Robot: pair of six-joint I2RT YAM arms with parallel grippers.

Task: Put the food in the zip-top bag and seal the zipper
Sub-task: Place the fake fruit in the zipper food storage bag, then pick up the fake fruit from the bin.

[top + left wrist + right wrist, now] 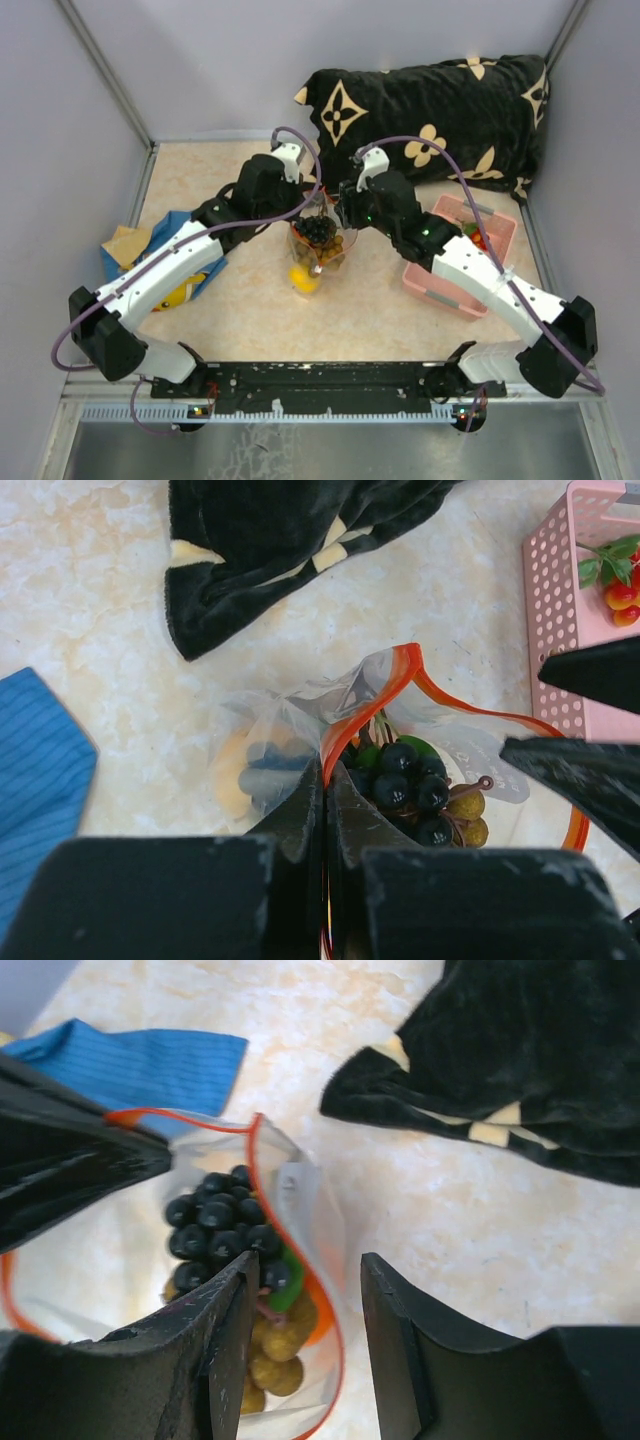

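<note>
Left tool [325,792] is pinched shut on the zipper [402,665]. The bag [328,262] hangs mid-frame above the worktop [250,310], with its long axis running up-down. The mouth gapes at the top, grapes [318,230] are just inside it, and the lemon [303,279] is at the bottom end. Right tool [305,1295] is open, straddling the rim.

There is one zip-top bag [270,715], one bunch of dark grapes [215,1220], one cluster of tan berries [275,1345] and one lemon [303,279]. Also present are one pink basket [550,610], one black pillow [430,110] and one blue cloth [35,780].
</note>
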